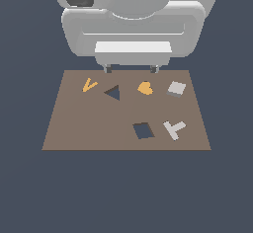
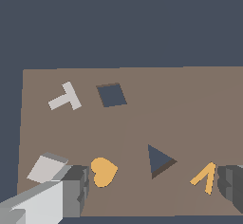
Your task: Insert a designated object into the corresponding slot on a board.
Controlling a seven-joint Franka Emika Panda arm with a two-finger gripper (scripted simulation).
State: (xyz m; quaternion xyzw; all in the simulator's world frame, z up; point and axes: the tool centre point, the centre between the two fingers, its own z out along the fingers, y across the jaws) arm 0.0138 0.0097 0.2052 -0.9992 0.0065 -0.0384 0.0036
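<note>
The board (image 1: 74,128) was found lying flat on the dark navy ground, directly in front of the arm's base. The designated object (image 1: 176,89), a small light grey square block, was observed resting flat on the board near its far corner at the exterior view's right, close to the edge nearest the arm. It was not held and was not touched by anything. The slot (image 1: 143,131), a dark, slightly tilted square cut-out, was located nearer the board's front edge, apart from the block, with a grey T-shaped piece (image 1: 174,129) just beside it toward the exterior view's right edge.

An orange heart (image 1: 145,88) was noted beside the block along the far edge, followed by a dark triangular cut-out (image 1: 113,93) and an orange V-shaped piece (image 1: 89,85) toward the far corner at the exterior view's left.

The gripper (image 2: 154,185) was seen spread wide above the far edge of the board, with nothing between its fingers. In the wrist view, one finger (image 2: 76,190) stood between the block and the heart; the other was beside the V-shaped piece.
</note>
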